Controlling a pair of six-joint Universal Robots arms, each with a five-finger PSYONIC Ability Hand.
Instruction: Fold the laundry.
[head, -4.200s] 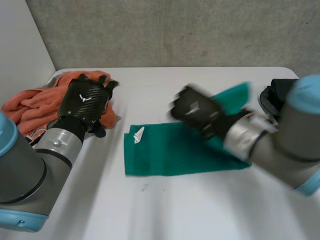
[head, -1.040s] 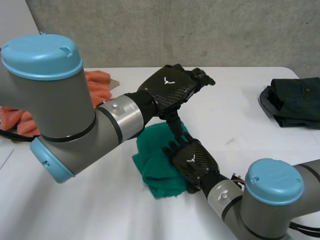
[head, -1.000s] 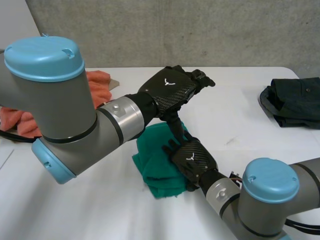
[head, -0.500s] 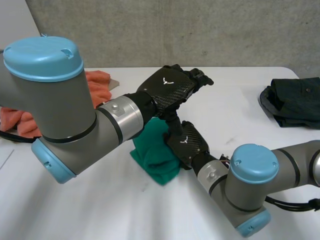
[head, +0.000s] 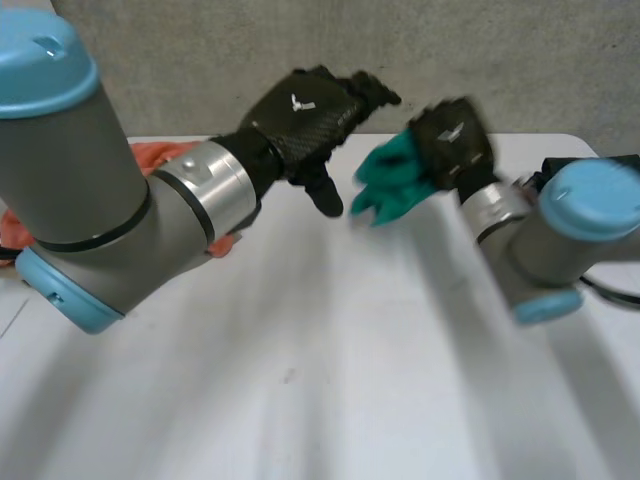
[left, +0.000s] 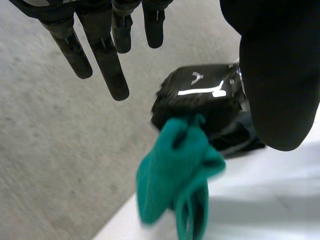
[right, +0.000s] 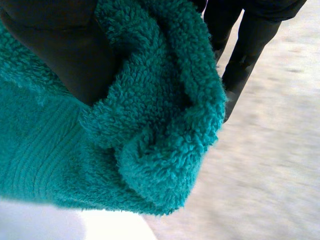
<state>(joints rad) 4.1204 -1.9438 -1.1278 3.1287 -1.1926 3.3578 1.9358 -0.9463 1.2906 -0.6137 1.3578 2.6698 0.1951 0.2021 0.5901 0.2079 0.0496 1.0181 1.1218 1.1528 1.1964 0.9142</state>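
Note:
The green towel (head: 388, 188) hangs bunched in the air above the far side of the white table (head: 300, 390). My right hand (head: 452, 132) is shut on its upper part. In the right wrist view the fluffy towel (right: 150, 125) is wrapped between the thumb and the curled fingers (right: 240, 50). My left hand (head: 300, 108) is raised just left of the towel, open, its fingers straight and holding nothing. The left wrist view looks past its own straight fingers (left: 107, 60) at the right hand (left: 200, 95) with the towel (left: 175, 185) dangling below it.
An orange cloth (head: 150, 155) lies at the table's far left, behind my left forearm. A dark pile of clothes (left: 245, 142) sits behind the right hand, at the table's right. A grey wall stands behind the table.
The right hand closed on the folded green towel, lifted it off the table and swung it up and away to the far side. The left hand rose slightly and stayed open.

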